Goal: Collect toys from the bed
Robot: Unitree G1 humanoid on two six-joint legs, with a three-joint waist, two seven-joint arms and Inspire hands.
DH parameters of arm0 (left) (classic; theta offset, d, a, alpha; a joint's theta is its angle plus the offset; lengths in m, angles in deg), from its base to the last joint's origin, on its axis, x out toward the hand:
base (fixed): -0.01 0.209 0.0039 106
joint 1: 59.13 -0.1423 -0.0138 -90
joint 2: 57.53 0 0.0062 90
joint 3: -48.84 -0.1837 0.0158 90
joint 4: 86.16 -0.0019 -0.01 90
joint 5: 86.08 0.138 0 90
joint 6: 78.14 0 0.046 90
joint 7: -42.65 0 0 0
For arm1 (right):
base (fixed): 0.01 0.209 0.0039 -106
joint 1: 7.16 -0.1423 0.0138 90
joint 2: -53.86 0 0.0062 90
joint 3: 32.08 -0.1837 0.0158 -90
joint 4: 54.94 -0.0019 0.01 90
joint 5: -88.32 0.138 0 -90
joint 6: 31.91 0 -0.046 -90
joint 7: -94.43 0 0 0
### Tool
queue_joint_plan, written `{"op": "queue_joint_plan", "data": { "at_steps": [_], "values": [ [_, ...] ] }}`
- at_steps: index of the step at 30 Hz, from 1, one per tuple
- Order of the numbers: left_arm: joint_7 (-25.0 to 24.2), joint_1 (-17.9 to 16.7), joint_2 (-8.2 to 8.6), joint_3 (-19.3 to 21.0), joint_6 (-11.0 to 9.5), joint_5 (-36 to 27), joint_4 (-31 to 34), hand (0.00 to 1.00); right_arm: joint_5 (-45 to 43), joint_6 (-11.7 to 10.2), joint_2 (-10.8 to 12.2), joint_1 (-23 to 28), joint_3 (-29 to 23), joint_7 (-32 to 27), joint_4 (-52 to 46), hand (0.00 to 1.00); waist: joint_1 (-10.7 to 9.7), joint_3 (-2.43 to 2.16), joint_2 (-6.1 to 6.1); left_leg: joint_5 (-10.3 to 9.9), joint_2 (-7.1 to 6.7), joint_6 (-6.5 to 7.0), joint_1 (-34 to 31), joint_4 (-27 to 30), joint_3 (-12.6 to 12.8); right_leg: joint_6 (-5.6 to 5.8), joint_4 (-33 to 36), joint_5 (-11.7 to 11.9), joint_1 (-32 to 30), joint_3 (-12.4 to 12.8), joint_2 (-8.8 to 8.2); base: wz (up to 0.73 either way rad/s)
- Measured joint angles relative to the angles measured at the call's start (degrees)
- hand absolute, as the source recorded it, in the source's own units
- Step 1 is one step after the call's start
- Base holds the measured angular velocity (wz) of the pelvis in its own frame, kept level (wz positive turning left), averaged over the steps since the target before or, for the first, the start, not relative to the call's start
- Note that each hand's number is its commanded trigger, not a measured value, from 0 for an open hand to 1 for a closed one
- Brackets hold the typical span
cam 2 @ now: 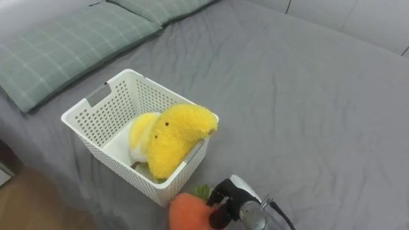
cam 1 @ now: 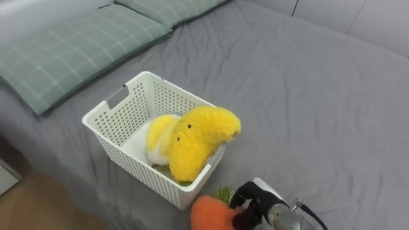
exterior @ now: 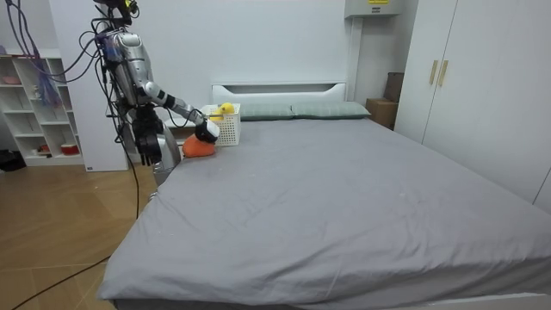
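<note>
A white slatted basket [cam 1: 115,103] stands on the grey bed near its edge. A large yellow plush toy [cam 1: 199,139] lies in it and leans over the near rim, with a paler yellow and white plush [cam 1: 159,133] beside it. My right hand [cam 1: 255,206] is shut on an orange plush carrot [cam 1: 211,214] with green leaves, just outside the basket's near corner and low over the bed. In the room view, I stand at the bedside with that arm stretched toward the basket [exterior: 228,129] and the carrot [exterior: 198,147] held below it.
Two green checked pillows [cam 1: 70,48] lie at the head of the bed, left of the basket. Wooden floor [cam 1: 25,207] shows past the bed's edge at the lower left. Wide grey sheet [cam 1: 319,96] spreads to the right. A shelf unit [exterior: 34,103] stands behind me.
</note>
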Motion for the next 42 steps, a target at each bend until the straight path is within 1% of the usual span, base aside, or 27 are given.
{"op": "queue_joint_plan", "data": {
  "at_steps": [3,7,11,13,14,18,19,21,24,25,26,27,28,29,30,31,32,33,34,35,36,38,40,42],
  "values": [
    [0.0,0.0,-0.01,0.0,0.0,0.0,0.0,0.0,1.6,-0.1,0.0,0.0,0.0,-0.5,0.1,1.0,0.0,0.0,-0.13,0.0,-0.06,0.06,0.0,0.0,0.0,0.0,0.0,0.0,0.1,0.1,-0.04,0.0],
    [0.0,-0.1,-0.08,0.0,0.0,0.0,-0.1,0.0,5.8,-0.9,-0.1,-0.2,0.0,-2.1,2.3,1.0,0.0,0.04,-0.3,0.0,-0.09,0.05,0.0,0.0,-0.1,0.01,0.0,0.0,0.1,0.0,-0.02,0.0],
    [0.1,-0.1,-0.15,-0.1,0.0,-0.1,-0.1,0.0,9.8,-2.2,-0.2,-0.3,0.0,-4.3,4.3,1.0,0.1,0.1,-0.42,0.0,-0.08,0.05,0.1,0.0,-0.1,0.03,0.0,0.0,0.1,0.0,-0.03,0.0],
    [0.3,0.0,-0.26,-0.2,0.0,-1.4,-0.2,0.0,13.7,-3.0,-0.2,-0.5,0.1,-5.7,5.9,1.0,0.0,0.15,-0.47,0.0,-0.08,0.05,0.1,0.0,-0.1,0.04,0.0,0.0,0.1,0.0,-0.01,0.0],
    [0.3,0.0,-0.3,-0.2,-0.1,-2.1,-0.2,0.0,15.7,-3.1,-0.3,-0.5,0.1,-6.2,6.3,1.0,-0.1,0.19,-0.47,0.0,-0.07,0.06,0.1,0.0,0.0,0.04,0.0,0.0,0.1,0.1,-0.03,0.0],
    [0.1,0.0,-0.43,0.0,-0.6,-2.3,-0.6,0.0,18.9,-3.5,-1.1,-0.6,-0.2,-6.7,6.9,1.0,-0.4,0.43,-0.48,0.0,-0.05,0.11,0.1,0.0,0.2,0.07,-0.1,0.0,0.1,0.3,-0.04,0.0],
    [0.1,0.0,-0.49,0.3,-0.8,-2.3,-0.9,0.0,20.1,-3.9,-1.5,-0.6,-0.7,-6.7,6.9,1.0,-0.7,0.51,-0.48,-0.1,-0.08,0.13,0.1,0.0,0.1,0.14,-0.2,-0.1,0.0,0.3,-0.04,0.0],
    [0.0,0.0,-0.57,1.3,-0.8,-2.3,-0.9,0.0,21.8,-4.3,-1.8,-0.4,-2.2,-6.8,6.5,1.0,-1.1,0.54,-0.42,-0.1,-0.05,0.2,0.0,0.0,0.5,0.21,-0.8,-0.1,-0.1,0.8,-0.02,-0.06],
    [0.0,-0.5,-1.04,2.2,-0.8,-2.4,-0.8,0.0,23.9,-4.6,-3.1,-0.1,-3.4,-7.0,4.5,1.0,-2.8,0.54,-0.16,-0.2,0.06,0.39,0.1,-0.1,0.9,0.18,-0.7,0.1,-0.1,1.8,0.07,-0.11],
    [0.0,-0.5,-1.14,2.2,-0.8,-2.4,-0.8,0.0,24.7,-5.3,-3.3,-0.1,-5.1,-7.3,4.2,1.0,-3.9,0.47,-0.09,-0.3,0.1,0.5,0.5,-0.1,1.2,0.18,-0.7,0.2,-0.1,2.0,0.05,-0.12],
    [0.0,-0.5,-1.15,2.4,-0.8,-2.4,-0.8,0.0,25.0,-5.6,-3.5,0.0,-6.0,-7.7,4.1,1.0,-4.3,0.48,0.05,-0.3,0.16,0.55,0.6,-0.2,1.5,0.19,-0.6,0.3,0.0,2.2,0.02,-0.19],
    [-0.1,-0.5,-1.11,3.3,-0.9,-2.3,-0.8,0.0,25.8,-5.6,-3.8,0.5,-8.0,-8.6,3.1,1.0,-5.2,0.47,0.45,-0.4,0.25,0.66,0.9,-0.4,2.0,0.18,-0.5,0.3,0.0,2.8,-0.01,-0.23],
    [-0.2,-0.4,-1.2,4.6,-1.0,-2.4,-0.8,0.0,27.1,-5.6,-4.5,1.3,-9.8,-9.4,1.4,1.0,-6.1,0.36,0.7,-0.4,0.34,0.72,1.0,-0.7,2.4,0.19,-0.2,0.3,-0.3,3.3,-0.08,-0.29],
    [-0.2,-0.1,-1.58,5.2,-1.5,-2.9,-0.8,0.0,28.4,-5.6,-5.3,2.5,-11.5,-10.2,-0.9,1.0,-7.0,0.25,0.92,-0.5,0.58,0.8,1.0,-0.8,3.1,0.19,0.2,0.3,-0.8,3.7,-0.13,-0.27],
    [-0.1,-0.1,-1.72,5.7,-1.8,-3.3,-0.8,0.0,29.0,-5.7,-5.6,2.9,-12.3,-10.6,-1.8,1.0,-7.4,0.19,0.95,-0.5,0.7,0.82,1.1,-0.9,3.5,0.19,0.3,0.3,-1.0,4.2,-0.11,-0.36],
    [0.1,0.0,-2.11,6.1,-2.3,-4.1,-0.8,0.0,29.6,-5.8,-6.1,3.8,-13.9,-11.3,-3.5,1.0,-8.1,0.19,0.95,-0.5,0.96,0.83,1.5,-1.4,4.4,0.18,0.5,0.3,-1.2,5.0,-0.09,-0.45],
    [0.1,0.3,-2.58,6.2,-2.7,-5.1,-0.8,0.0,29.8,-6.2,-6.6,4.5,-14.7,-12.3,-4.3,1.0,-8.5,0.09,0.86,-0.5,1.26,0.83,2.3,-2.2,5.5,0.18,0.9,0.3,-1.3,5.8,-0.13,-0.48],
    [0.2,0.4,-2.72,6.3,-2.9,-5.7,-0.8,0.0,29.8,-6.2,-6.7,4.8,-15.3,-12.8,-4.8,1.0,-8.6,0.1,0.84,-0.6,1.46,0.83,2.6,-2.4,6.1,0.19,1.2,0.3,-1.4,6.4,-0.08,-0.53],
    [0.2,0.7,-2.69,7.0,-3.5,-5.8,-0.8,0.0,29.8,-6.2,-6.8,5.7,-16.5,-13.5,-6.5,1.0,-8.9,-0.19,0.68,-0.6,1.66,0.83,3.0,-3.0,7.0,0.19,1.3,0.3,-1.7,7.2,-0.06,-0.45],
    [0.3,1.0,-2.53,7.6,-4.2,-5.9,-0.8,0.0,29.9,-6.2,-7.1,6.4,-17.8,-13.9,-9.0,1.0,-9.9,-0.27,0.51,-0.5,1.88,0.85,3.2,-3.4,7.9,0.16,1.5,0.3,-2.1,7.8,-0.03,-0.41],
    [0.3,1.0,-2.52,7.8,-4.5,-5.9,-0.8,0.0,30.0,-6.2,-7.2,6.7,-18.4,-14.0,-10.2,1.0,-10.2,-0.27,0.44,-0.5,1.96,0.85,3.5,-3.7,8.3,0.15,1.6,0.4,-2.1,8.1,-0.04,-0.37],
    [0.1,1.8,-2.89,7.9,-4.8,-5.8,-0.8,0.0,31.0,-6.3,-7.5,6.8,-20.3,-14.5,-14.0,1.0,-11.8,-0.46,0.23,-0.6,2.39,0.86,4.8,-4.4,9.9,0.14,2.0,0.4,-2.1,9.2,0.09,-0.39],
    [-0.1,2.1,-2.93,8.3,-4.9,-5.8,-0.8,0.0,31.0,-6.6,-7.9,6.8,-22.2,-14.9,-16.2,1.0,-12.3,-0.47,0.2,-0.7,2.49,0.93,5.0,-4.7,10.7,0.13,2.1,0.4,-2.3,10.2,0.14,-0.27],
    [-0.2,3.3,-2.95,8.4,-5.5,-5.9,-0.8,0.0,30.9,-6.7,-8.0,6.7,-23.7,-15.2,-17.2,1.0,-12.8,-0.5,0.16,-0.7,2.56,1.02,5.5,-5.0,11.4,0.12,2.2,0.4,-2.3,11.3,0.26,-0.23]
  ]
}}
